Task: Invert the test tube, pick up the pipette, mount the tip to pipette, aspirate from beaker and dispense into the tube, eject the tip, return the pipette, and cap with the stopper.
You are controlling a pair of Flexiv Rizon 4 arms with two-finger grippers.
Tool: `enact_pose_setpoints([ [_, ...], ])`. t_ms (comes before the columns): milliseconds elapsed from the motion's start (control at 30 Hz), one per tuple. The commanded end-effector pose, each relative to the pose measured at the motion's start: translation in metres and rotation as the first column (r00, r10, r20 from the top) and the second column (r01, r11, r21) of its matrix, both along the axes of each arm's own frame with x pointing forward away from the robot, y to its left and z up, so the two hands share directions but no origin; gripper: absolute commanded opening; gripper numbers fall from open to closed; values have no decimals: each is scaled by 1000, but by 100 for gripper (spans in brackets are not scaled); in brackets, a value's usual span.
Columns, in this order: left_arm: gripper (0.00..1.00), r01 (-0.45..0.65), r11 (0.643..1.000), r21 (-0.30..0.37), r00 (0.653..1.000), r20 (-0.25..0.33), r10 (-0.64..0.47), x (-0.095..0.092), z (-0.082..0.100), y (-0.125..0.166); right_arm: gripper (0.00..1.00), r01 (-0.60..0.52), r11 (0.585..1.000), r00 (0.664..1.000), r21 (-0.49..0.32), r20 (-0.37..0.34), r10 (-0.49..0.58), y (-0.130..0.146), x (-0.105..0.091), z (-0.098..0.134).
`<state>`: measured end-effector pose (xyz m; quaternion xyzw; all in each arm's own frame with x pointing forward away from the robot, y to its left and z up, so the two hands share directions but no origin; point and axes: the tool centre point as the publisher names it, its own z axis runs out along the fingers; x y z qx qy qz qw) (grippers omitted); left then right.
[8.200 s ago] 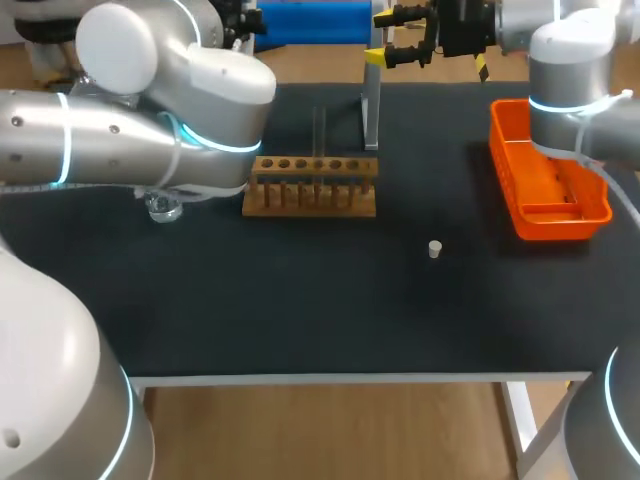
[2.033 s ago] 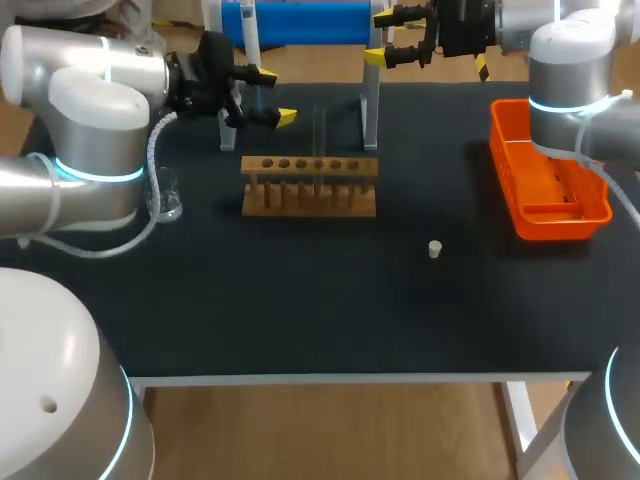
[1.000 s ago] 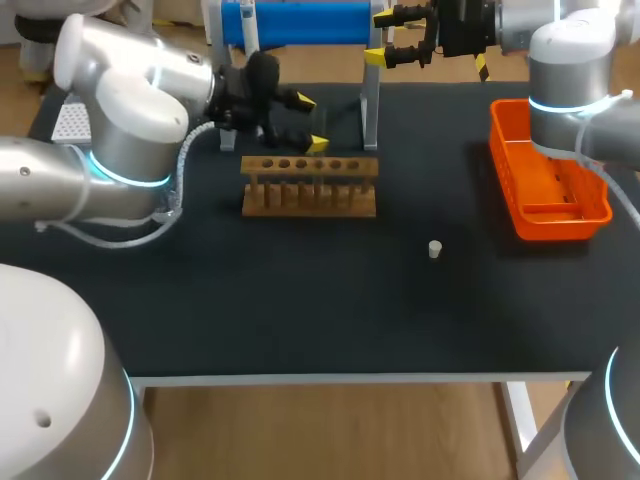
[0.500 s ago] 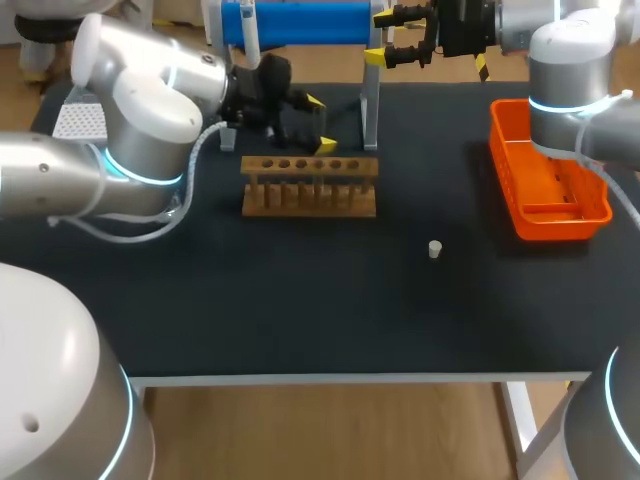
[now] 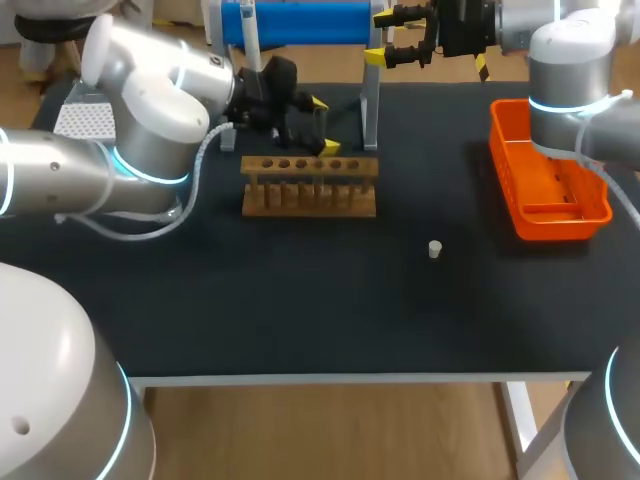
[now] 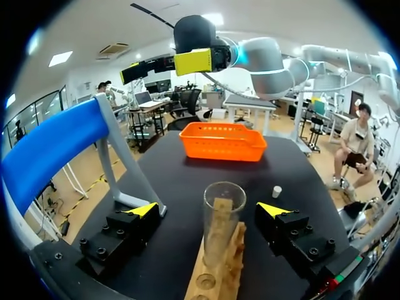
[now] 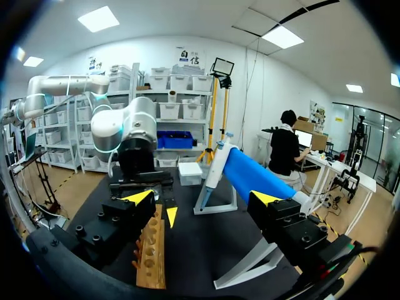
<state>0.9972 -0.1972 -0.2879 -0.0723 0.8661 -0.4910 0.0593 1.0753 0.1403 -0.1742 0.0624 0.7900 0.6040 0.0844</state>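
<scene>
A clear glass test tube [image 5: 320, 128] stands upright in the wooden rack [image 5: 310, 186]. My left gripper [image 5: 322, 125] is at the rack's back edge, open, one yellow tip on each side of the tube. In the left wrist view the tube [image 6: 222, 219] stands between the spread fingers [image 6: 142, 209], touched by neither. The white pipette [image 5: 295, 20] hangs on its stand [image 5: 371, 100] at the table's back. My right gripper [image 5: 380, 38] is open near the top of the stand, holding nothing. A small white stopper [image 5: 435, 249] lies right of the middle.
An orange basket [image 5: 545, 180] sits at the right side of the table. A white perforated tip box [image 5: 80, 118] shows behind my left arm at the far left. In the right wrist view the pipette [image 7: 256, 178] is ahead of the open fingers and the rack [image 7: 152, 256] below.
My left gripper has moved right along the rack's back edge and now straddles the test tube. The right arm has not moved.
</scene>
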Motion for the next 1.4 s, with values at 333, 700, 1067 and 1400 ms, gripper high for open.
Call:
enact_pose_setpoints([
  [333,100,-2,1000,12,1000,2,2,-2,-3,-1,100,-3,1000,1000,-2,-2,3,-1,1,1],
  [700,100,-2,1000,12,1000,2,2,-2,-3,-1,100,-3,1000,1000,-2,-2,3,-1,1,1],
  [1067,100,-2,1000,26,1000,-15,2,3,-8,0,100,-3,1000,1000,-2,-2,3,-1,1,1],
  [1400,100,20,999,42,999,-34,-19,12,-16,-4,100,-3,1000,1000,-2,-2,3,-1,1,1],
])
